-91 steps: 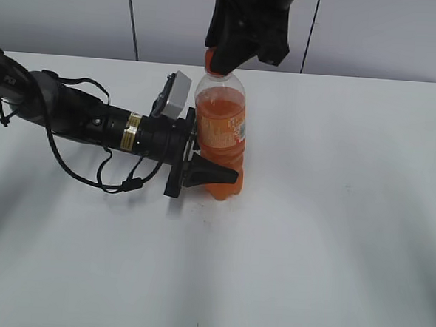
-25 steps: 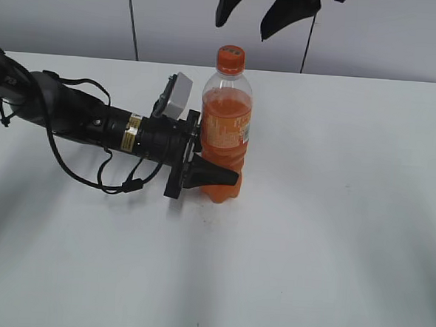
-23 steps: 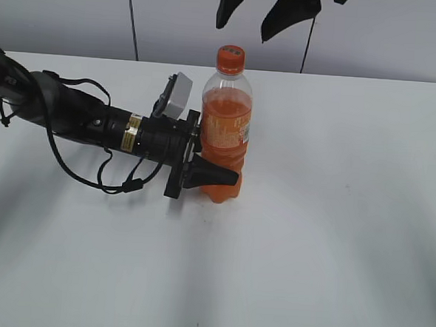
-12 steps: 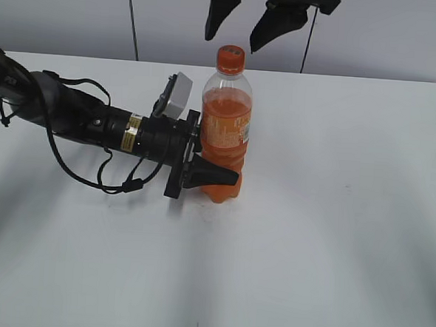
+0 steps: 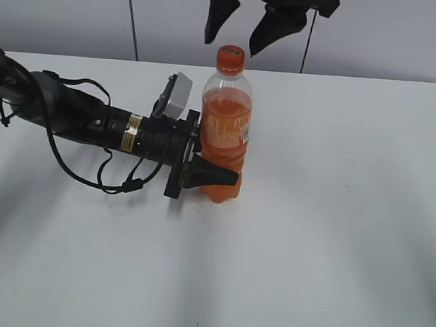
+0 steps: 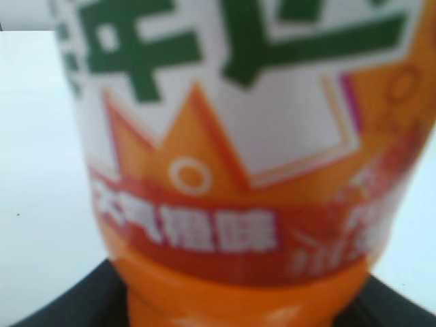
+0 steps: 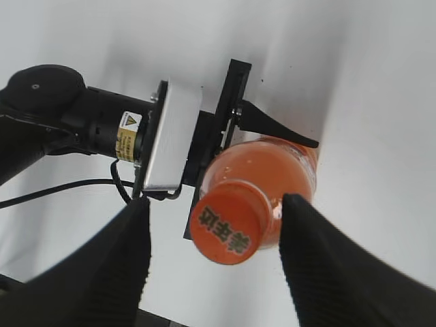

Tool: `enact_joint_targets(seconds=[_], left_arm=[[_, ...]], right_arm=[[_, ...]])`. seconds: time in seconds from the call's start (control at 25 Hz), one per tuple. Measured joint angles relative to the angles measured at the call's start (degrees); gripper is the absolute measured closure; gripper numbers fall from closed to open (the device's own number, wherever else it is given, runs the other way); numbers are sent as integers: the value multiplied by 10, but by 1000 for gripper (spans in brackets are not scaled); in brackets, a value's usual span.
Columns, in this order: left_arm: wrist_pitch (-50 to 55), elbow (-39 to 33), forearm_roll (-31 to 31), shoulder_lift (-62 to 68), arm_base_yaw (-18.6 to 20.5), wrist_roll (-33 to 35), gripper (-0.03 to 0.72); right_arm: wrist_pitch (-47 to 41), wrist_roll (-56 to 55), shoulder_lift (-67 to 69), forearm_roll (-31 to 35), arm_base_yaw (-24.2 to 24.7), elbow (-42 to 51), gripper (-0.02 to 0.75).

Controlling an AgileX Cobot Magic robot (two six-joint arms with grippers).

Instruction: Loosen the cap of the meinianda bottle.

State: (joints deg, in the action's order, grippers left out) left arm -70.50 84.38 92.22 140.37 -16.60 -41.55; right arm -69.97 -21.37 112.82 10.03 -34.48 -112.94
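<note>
Cap (image 5: pixel 231 60) tops the upright meinianda bottle (image 5: pixel 222 138) on the table (image 5: pixel 348 216), directly below the spread right tool (image 5: pixel 241 31); left tool (image 5: pixel 202 174) clamps the waist.

Left wrist: label fills the frame.

Right wrist: cap (image 7: pixel 227 232) sits between the spread fingers (image 7: pixel 320 266), untouched.

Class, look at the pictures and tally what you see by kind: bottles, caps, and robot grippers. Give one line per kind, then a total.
Bottles: 1, the meinianda bottle, upright on the table.
Caps: 1, the orange cap on the bottle's neck.
Grippers: 2, the left gripper around the bottle's lower body, the right gripper above the cap.
Total: 4
</note>
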Motion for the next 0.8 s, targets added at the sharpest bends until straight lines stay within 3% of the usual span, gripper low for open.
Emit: enact_joint_targets(seconds=[0.6,0.8], left_arm=[[0,0,0,0,0,0,294],[0,0,0,0,0,0,294]], right_arm=[[-1,0,0,0,0,24,290],[-1,0,0,0,0,24,399]])
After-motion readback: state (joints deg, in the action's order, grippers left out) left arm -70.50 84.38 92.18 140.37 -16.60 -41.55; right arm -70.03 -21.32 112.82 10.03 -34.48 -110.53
